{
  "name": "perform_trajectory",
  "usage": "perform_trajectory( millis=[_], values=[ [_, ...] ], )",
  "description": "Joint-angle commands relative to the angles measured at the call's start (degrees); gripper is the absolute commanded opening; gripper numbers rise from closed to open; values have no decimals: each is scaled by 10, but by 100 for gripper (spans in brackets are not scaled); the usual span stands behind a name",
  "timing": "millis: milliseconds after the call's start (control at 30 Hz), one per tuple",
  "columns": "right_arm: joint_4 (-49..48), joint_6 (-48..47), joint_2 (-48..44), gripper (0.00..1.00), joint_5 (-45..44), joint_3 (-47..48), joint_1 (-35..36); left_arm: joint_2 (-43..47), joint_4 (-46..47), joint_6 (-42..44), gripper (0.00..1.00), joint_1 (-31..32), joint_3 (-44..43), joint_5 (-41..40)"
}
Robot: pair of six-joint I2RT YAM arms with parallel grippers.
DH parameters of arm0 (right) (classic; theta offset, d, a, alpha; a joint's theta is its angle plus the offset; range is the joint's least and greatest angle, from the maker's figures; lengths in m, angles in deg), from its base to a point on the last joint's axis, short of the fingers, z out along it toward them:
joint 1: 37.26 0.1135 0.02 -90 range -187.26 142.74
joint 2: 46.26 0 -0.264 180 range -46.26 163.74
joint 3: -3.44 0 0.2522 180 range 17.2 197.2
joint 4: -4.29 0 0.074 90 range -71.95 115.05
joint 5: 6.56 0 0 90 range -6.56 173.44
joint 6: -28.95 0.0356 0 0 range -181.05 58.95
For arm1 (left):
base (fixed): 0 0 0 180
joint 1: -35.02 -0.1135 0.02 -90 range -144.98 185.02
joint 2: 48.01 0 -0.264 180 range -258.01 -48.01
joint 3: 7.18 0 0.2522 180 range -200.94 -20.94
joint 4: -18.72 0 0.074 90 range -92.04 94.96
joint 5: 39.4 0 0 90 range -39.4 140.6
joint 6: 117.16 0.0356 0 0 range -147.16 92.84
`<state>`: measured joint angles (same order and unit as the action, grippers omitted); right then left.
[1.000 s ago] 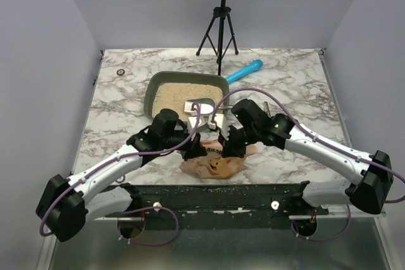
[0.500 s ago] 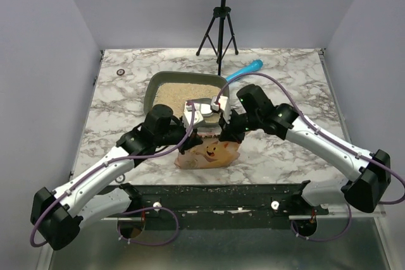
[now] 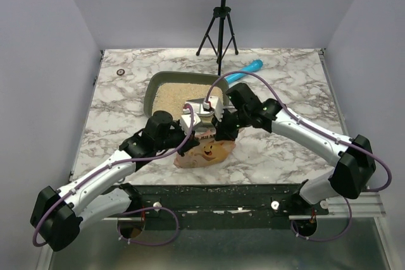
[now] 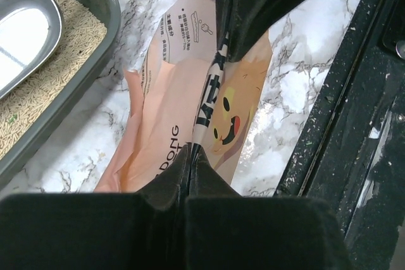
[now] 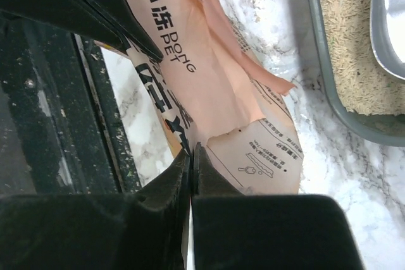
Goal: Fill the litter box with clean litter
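Bag (image 3: 205, 153) shifted toward litter box (image 3: 187, 76); left gripper (image 4: 190, 153), right gripper (image 5: 192, 150) both pinched on it; scoop (image 4: 25, 36) lies on clean litter (image 3: 169, 97).

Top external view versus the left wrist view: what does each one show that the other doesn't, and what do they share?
Only the top external view: the black stand on its tripod, the blue handle past the far corner of the litter box, and both arms whole. Only the left wrist view: the small print on the orange-pink bag, and the left gripper pinched shut on its folded edge. Both: bag, litter box, the clean litter in it, the silver scoop and the marble table.
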<state>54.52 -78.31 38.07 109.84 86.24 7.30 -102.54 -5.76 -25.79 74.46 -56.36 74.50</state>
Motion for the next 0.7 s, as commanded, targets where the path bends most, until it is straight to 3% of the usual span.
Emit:
perform_trajectory(
  millis=[0,100,167,467,667],
  values=[
    [27,9,2,20,-27,17,-7,3,29,-36,0,-2,2,-24],
    [47,6,-9,38,-53,31,-7,8,23,-48,0,-2,1,-30],
    [62,-8,-22,42,-63,38,-8,13,17,-54,0,-2,0,-30],
    [72,-130,-97,50,-80,27,-8,42,9,-57,0,-2,4,-32],
    [79,-225,-119,49,-9,2,-28,57,3,-60,0,-2,7,-41]
  ],
)
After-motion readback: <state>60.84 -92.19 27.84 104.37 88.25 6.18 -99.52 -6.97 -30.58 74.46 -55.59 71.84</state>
